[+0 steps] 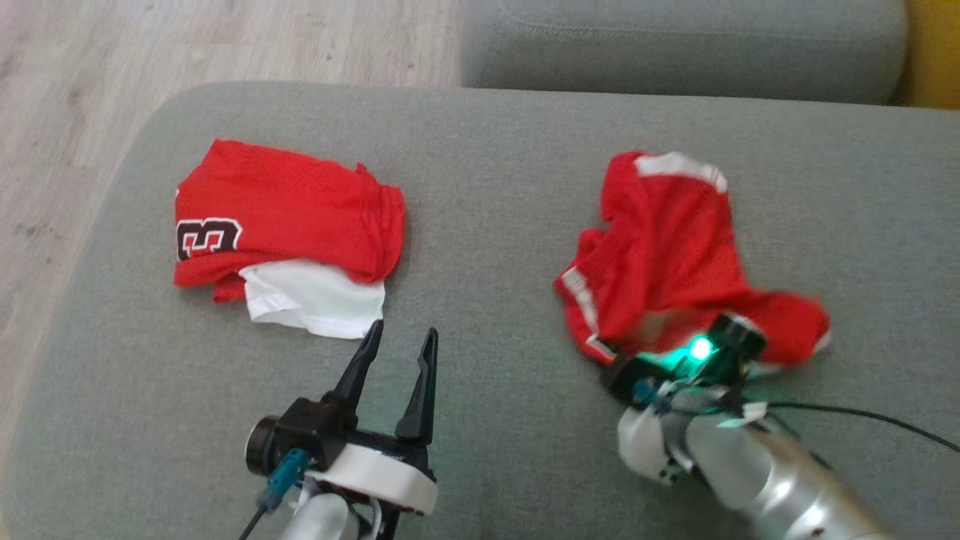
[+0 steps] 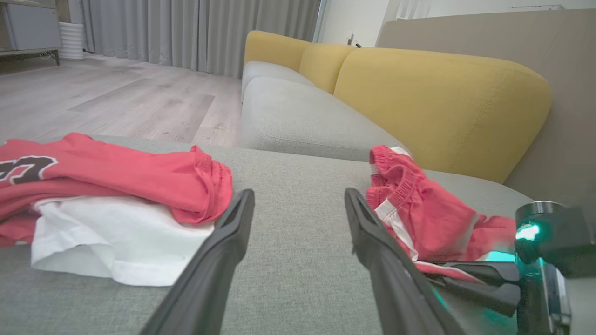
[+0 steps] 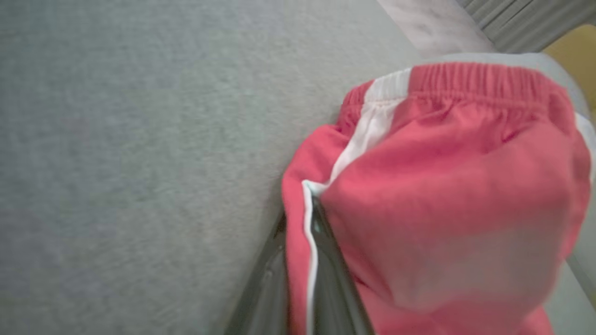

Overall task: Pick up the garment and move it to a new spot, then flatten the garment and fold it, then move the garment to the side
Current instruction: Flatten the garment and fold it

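Observation:
The garment (image 1: 667,247) is a pair of red shorts with white side stripes, lying crumpled on the right of the grey cushion (image 1: 495,187). My right gripper (image 3: 302,218) is shut on a striped edge of the shorts (image 3: 447,186), and red cloth drapes over its fingers. Its wrist (image 1: 705,352), lit green, sits at the near edge of the shorts. From the left wrist the shorts (image 2: 419,209) lie to the right, with the right gripper's fingers (image 2: 465,274) under them. My left gripper (image 1: 403,330) stands open over bare cushion with nothing between its fingers (image 2: 233,232).
A folded red jersey (image 1: 285,210) with a white garment (image 1: 315,300) under it lies on the cushion's left, just beyond the left fingertips. A second grey seat (image 1: 675,45) and yellow backrests (image 2: 437,102) lie behind. Wood floor (image 1: 75,112) runs along the left. A black cable (image 1: 862,420) trails right.

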`<state>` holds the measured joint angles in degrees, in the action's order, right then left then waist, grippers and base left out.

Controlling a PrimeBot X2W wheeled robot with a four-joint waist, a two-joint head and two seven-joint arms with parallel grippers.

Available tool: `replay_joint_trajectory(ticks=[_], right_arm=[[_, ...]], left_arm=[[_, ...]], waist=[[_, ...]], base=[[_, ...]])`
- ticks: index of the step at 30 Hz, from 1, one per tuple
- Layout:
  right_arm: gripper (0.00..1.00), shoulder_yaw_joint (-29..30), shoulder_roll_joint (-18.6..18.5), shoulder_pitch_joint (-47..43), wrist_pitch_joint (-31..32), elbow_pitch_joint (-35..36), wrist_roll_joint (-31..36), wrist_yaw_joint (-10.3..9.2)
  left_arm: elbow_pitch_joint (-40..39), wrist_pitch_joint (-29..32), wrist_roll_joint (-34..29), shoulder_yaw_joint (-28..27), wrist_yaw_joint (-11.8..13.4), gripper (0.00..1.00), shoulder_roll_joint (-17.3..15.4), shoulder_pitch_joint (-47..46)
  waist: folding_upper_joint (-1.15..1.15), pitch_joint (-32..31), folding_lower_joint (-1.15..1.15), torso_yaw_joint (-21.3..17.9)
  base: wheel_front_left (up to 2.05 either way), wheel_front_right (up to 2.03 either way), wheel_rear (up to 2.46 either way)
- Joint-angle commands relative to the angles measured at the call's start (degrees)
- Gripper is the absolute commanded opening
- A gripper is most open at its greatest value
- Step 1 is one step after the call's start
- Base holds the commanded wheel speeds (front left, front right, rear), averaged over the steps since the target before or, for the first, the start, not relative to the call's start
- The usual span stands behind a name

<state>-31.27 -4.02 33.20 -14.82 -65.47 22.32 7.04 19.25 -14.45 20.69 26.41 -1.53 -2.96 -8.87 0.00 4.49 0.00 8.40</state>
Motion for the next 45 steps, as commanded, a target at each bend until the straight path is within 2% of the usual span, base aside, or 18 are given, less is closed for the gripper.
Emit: replay_joint_trajectory(ticks=[1, 5, 6, 7, 9, 16, 19, 22, 24, 25, 28, 31, 38, 45], right_arm=[[0.00, -6.34, 1.09, -0.79, -0.16, 2.45, -3.56, 0.45], [0.00, -14.73, 1.03, -2.93, -0.17, 5.27, -11.68, 0.45], [0.44, -15.65, 0.69, -2.99, -0.17, 6.87, -13.80, 0.45], [1.00, -16.19, 0.11, -3.12, -0.17, 8.35, -16.09, 0.45], [1.00, -16.77, -0.54, -3.22, -0.17, 9.80, -18.21, 0.45], [1.00, -15.05, -7.22, -4.75, -0.18, 20.04, -28.98, 0.45], [1.00, -10.26, -9.64, -6.32, -0.17, 23.14, -31.69, 0.45], [1.00, -0.77, -10.20, -9.04, -0.15, 26.21, -34.80, 0.45], [1.00, 6.31, -9.59, -11.19, -0.16, 28.30, -34.92, 0.45], [1.00, 13.23, -7.95, -13.68, -0.16, 31.07, -34.10, 0.45], [1.00, 22.50, -4.20, -17.74, -0.17, 35.62, -31.39, 0.45], [1.00, 28.61, -0.70, -21.01, -0.17, 39.43, -29.10, 0.45], [1.00, 32.37, 1.08, -21.20, -0.06, 42.64, -27.16, 0.45], [1.00, 33.92, 1.12, -12.18, 6.07, 38.13, -27.87, 0.45]], left_arm=[[-1.21, -0.55, 0.06, -1.43, -0.07, 1.00, 0.08, -1.40], [-0.83, -0.55, -0.20, -2.25, -0.20, 1.00, 0.08, -0.65], [-0.87, -0.55, -0.19, -2.56, -0.17, 1.00, 0.08, -0.41], [-0.98, -0.55, -0.12, -2.76, -0.16, 1.00, 0.08, -0.20], [-1.10, -0.55, -0.03, -2.93, -0.14, 1.00, 0.08, -0.01], [-1.84, -0.55, 0.03, -3.63, 0.04, 1.00, 0.08, 0.80], [-2.03, -0.55, -0.28, -4.15, -0.09, 1.00, 0.08, 0.89], [-2.42, -0.55, -0.54, -4.72, -0.19, 1.00, 0.08, 0.95], [-2.74, -0.55, -0.71, -5.06, -0.21, 1.00, 0.08, 1.03], [-3.00, -0.55, -0.89, -5.19, -0.29, 1.00, 0.08, 1.01], [-3.33, -0.55, -1.07, -5.33, -0.33, 1.00, 0.08, 0.88], [-3.80, -0.55, -1.16, -5.77, -0.20, 1.00, 0.08, 0.64], [-4.06, -0.55, -1.52, -5.20, -0.49, 1.00, 0.08, -0.92], [-3.42, -0.55, -1.36, -4.33, -0.74, 1.00, 0.08, -3.29]], waist=[[0.00, -0.74, 0.00, -0.45], [0.00, -1.97, 0.00, -1.83], [0.00, -2.29, 0.00, -2.30], [0.00, -2.49, 0.00, -2.66], [0.00, -2.76, 0.00, -3.03], [0.00, -3.86, 0.00, -5.57], [0.00, -3.98, 0.00, -6.42], [0.00, -3.94, 0.00, -7.13], [0.00, -3.80, 0.00, -7.52], [0.00, -3.51, 0.00, -7.71], [0.00, -2.91, 0.00, -7.87], [0.00, -1.98, 0.00, -8.17], [0.00, 0.86, 0.00, -7.66], [0.00, 4.63, 0.00, -4.90]], base=[[0.00, 0.00, 0.00], [0.00, 0.00, 0.00], [0.00, 0.00, 0.00], [0.00, 0.00, 0.00], [0.00, 0.00, 0.00], [0.00, 0.00, 0.00], [0.00, 0.00, 0.00], [0.00, 0.00, 0.00], [0.00, 0.00, 0.00], [0.00, 0.00, 0.00], [0.00, 0.00, 0.00], [0.00, 0.00, 0.00], [0.00, 0.00, 0.00], [0.00, 0.00, 0.00]])
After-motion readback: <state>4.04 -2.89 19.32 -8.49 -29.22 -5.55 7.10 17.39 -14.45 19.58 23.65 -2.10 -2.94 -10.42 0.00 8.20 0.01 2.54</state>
